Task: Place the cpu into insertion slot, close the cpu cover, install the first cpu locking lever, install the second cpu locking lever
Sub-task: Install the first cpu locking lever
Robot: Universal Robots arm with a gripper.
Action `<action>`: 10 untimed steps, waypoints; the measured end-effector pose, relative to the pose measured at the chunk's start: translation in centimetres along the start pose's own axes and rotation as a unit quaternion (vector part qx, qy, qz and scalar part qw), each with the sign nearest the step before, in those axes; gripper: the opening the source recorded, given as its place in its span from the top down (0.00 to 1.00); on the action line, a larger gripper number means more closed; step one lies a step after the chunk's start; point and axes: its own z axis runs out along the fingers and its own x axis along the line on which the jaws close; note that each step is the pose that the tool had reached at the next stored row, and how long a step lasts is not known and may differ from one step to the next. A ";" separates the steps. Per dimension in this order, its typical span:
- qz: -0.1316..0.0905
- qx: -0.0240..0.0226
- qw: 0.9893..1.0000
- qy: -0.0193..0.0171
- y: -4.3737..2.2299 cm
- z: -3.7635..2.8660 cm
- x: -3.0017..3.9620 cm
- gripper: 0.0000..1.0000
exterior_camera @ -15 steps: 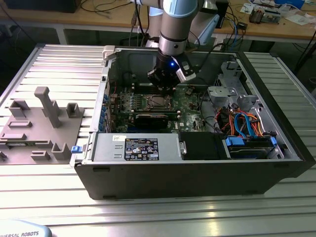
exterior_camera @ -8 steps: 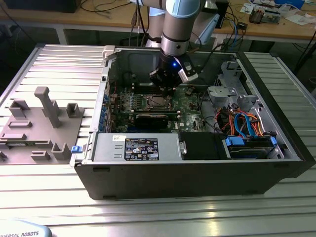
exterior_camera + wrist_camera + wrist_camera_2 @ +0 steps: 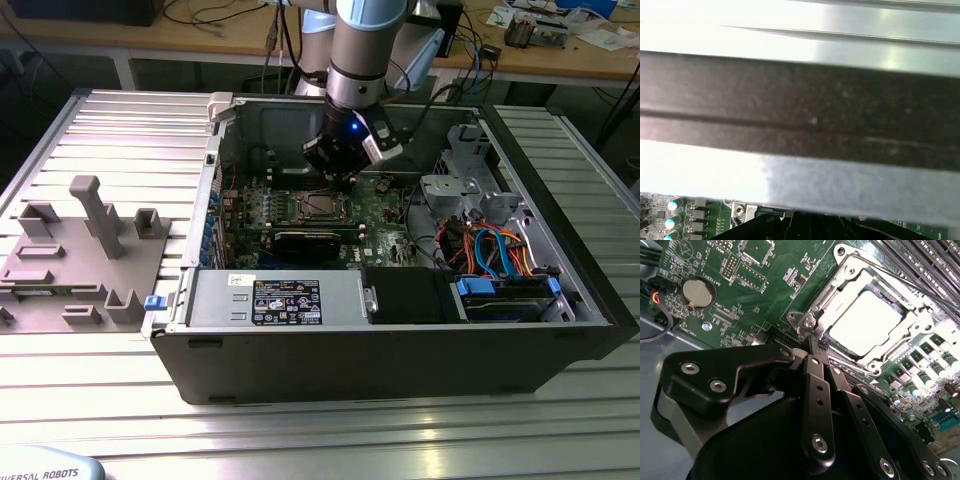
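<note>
Cpu [image 3: 866, 326] flat in socket, cpu cover [image 3: 840, 300] closed, gripper [image 3: 812, 347] beside.

In the exterior view, the part of the green board [image 3: 385, 205] behind the socket is hidden by the arm [image 3: 365, 50] and the claw [image 3: 338, 168], and whether the claw's fingers are parted or closed cannot be made out there. The arm is cut off by the upper edge of that picture. In the second wrist view, the tips of the claw [image 3: 812, 337] are seen pressed together near the corner of the metal cover [image 3: 840, 287], but whether anything thin is pinched between them cannot be told. The chip [image 3: 865, 325] is washed out by glare. In the first wrist view, a dark wall [image 3: 800, 110] is blurred and most of the board [image 3: 685, 215] is hidden behind it.
</note>
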 end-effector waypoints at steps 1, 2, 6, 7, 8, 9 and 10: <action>0.000 0.000 1.000 0.000 0.00 0.00 0.00 0.89; 0.000 0.000 1.000 0.000 0.00 0.01 0.04 0.89; 0.000 0.000 1.000 0.000 0.05 0.06 0.64 0.89; 0.000 -0.001 1.000 0.000 0.07 0.12 0.85 0.89; 0.000 -0.001 1.000 0.000 0.09 0.18 1.04 0.89; 0.000 -0.001 1.000 0.000 0.10 0.23 1.13 0.89; 0.000 -0.001 1.000 0.000 0.12 0.28 1.20 0.89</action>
